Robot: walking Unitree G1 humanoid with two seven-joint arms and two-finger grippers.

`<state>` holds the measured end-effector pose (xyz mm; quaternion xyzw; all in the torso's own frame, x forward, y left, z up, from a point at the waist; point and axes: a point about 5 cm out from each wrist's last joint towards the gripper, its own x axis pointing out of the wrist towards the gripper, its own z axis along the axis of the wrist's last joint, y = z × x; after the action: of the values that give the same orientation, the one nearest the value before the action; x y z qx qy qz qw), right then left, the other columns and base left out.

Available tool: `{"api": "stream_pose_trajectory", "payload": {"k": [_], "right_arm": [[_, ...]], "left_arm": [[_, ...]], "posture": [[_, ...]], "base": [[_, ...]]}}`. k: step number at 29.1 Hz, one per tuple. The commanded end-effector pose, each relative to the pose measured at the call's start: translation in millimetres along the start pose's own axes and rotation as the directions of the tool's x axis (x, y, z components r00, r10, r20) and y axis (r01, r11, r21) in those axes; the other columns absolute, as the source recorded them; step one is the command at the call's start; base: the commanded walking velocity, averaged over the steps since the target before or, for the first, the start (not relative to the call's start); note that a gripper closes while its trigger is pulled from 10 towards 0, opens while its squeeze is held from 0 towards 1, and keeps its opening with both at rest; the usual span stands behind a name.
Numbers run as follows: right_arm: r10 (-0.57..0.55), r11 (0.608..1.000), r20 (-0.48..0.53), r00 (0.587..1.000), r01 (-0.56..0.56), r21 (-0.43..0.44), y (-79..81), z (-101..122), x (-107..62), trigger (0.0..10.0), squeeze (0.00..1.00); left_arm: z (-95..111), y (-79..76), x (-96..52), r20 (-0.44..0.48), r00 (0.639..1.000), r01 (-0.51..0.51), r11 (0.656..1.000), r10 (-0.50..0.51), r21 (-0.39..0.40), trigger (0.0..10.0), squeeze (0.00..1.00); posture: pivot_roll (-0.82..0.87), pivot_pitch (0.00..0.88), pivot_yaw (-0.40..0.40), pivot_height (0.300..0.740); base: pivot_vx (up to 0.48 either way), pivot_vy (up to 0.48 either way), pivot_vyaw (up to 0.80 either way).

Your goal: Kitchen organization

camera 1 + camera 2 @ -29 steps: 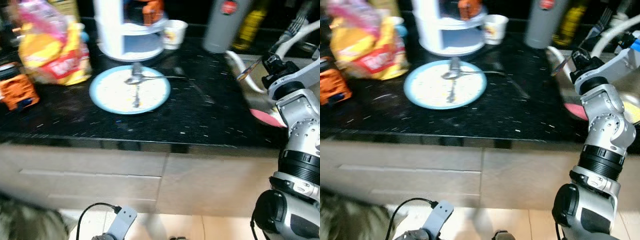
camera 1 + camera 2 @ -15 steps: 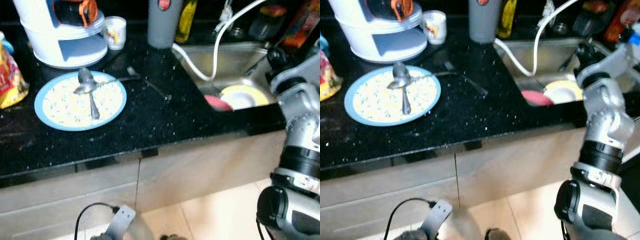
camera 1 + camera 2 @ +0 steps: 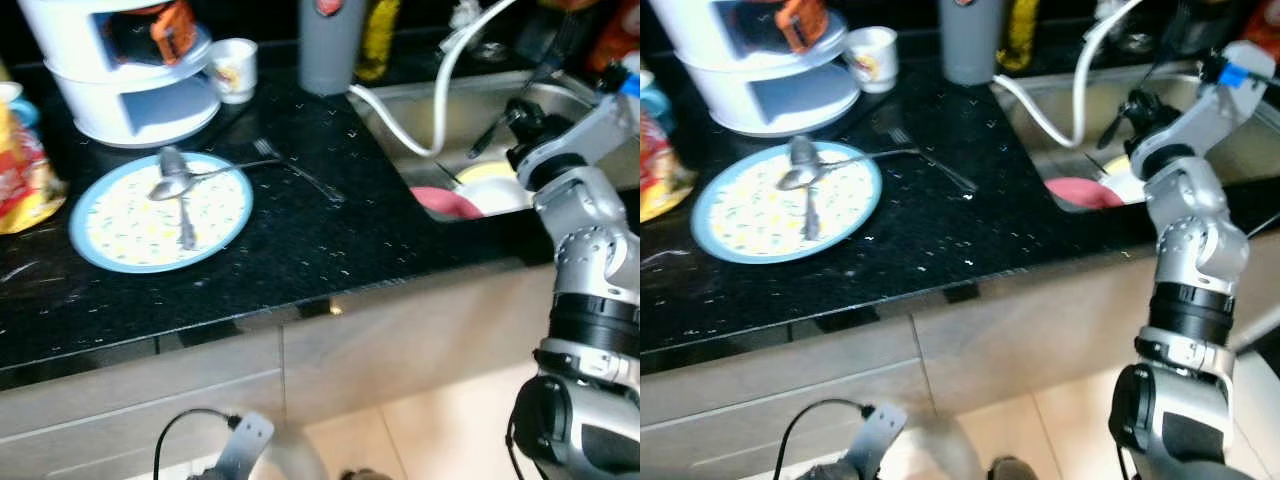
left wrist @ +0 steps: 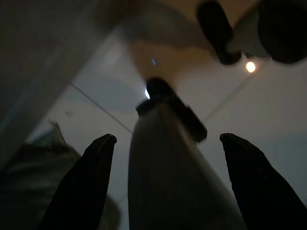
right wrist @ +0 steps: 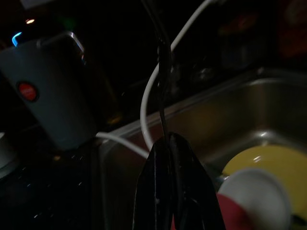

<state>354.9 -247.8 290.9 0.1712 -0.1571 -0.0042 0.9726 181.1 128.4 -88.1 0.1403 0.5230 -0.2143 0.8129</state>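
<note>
My right gripper (image 5: 168,143) hovers over the sink (image 3: 560,100), jaws clamped on a thin utensil (image 5: 164,81) held crosswise. My left gripper (image 4: 165,184) hangs idle, jaws apart.

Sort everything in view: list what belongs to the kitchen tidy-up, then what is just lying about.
Job in hand:
right gripper, fingers shut on a thin utensil over the sink
blue plate, spoons, fork
yellow plate, pink bowl

Lying about:
snack bag, cup, grey bottle, white stand, hose
left gripper, idle
</note>
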Motion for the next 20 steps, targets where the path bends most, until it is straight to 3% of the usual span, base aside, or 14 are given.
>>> {"api": "stream_pose_trajectory", "payload": {"k": [1, 6, 20], "right_arm": [[0.019, 1.000, 0.000, 1.000, -0.019, -0.010, 7.4, -3.0, 1.0, 0.0, 0.00], [0.035, 0.999, -0.001, 0.999, -0.035, -0.005, 11.9, -5.1, 1.0, 0.0, 0.00], [0.055, 0.998, -0.005, 0.998, -0.055, -0.017, 16.9, -8.0, -0.4, 0.0, 0.00]], "left_arm": [[-12.4, -0.3, -0.2, -0.039, 0.999, -0.014, 1.000, 0.013, -0.022, 10.0, 0.00], [-13.0, -0.1, -0.2, -0.044, 0.999, -0.020, 0.999, 0.018, -0.040, 10.0, 0.00], [-14.6, 1.3, -0.4, -0.058, 0.998, -0.033, 0.998, 0.030, -0.054, 10.0, 0.00]], "posture": [[0.00, 0.100, -0.024, 0.740], [0.01, 0.098, -0.024, 0.740], [0.01, 0.098, -0.020, 0.740]], "base": [[0.000, 0.000, 0.00], [0.000, -0.109, 0.00], [0.000, -0.428, 0.00]]}}
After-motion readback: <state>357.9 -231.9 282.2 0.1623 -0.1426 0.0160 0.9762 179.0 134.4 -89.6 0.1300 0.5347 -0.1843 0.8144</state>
